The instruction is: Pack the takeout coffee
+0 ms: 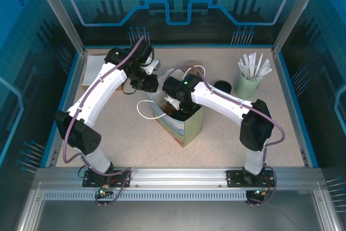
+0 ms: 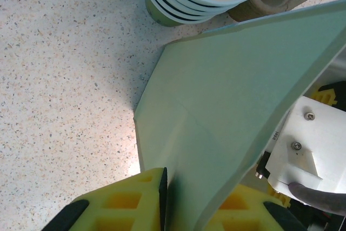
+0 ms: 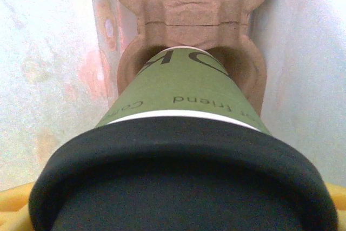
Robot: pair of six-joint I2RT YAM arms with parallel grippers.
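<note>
Right wrist view: we see the right gripper [image 3: 173, 212] with jaws spread wide, clamped on the black-lidded takeout coffee [image 3: 184, 87]. The cup's long axis runs straight ahead of the pincer, its base entering a pocket of the pulp carrier [image 3: 189, 14] inside the paper bag [image 3: 48, 79]. The left gripper [image 2: 197, 201], nearly closed, pinches the bag wall.

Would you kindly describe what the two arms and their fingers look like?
Both the left arm and right arm have white links with black joints. A purple cable loops along each. The right arm carries a small green light. The fingers are bright yellow.
</note>
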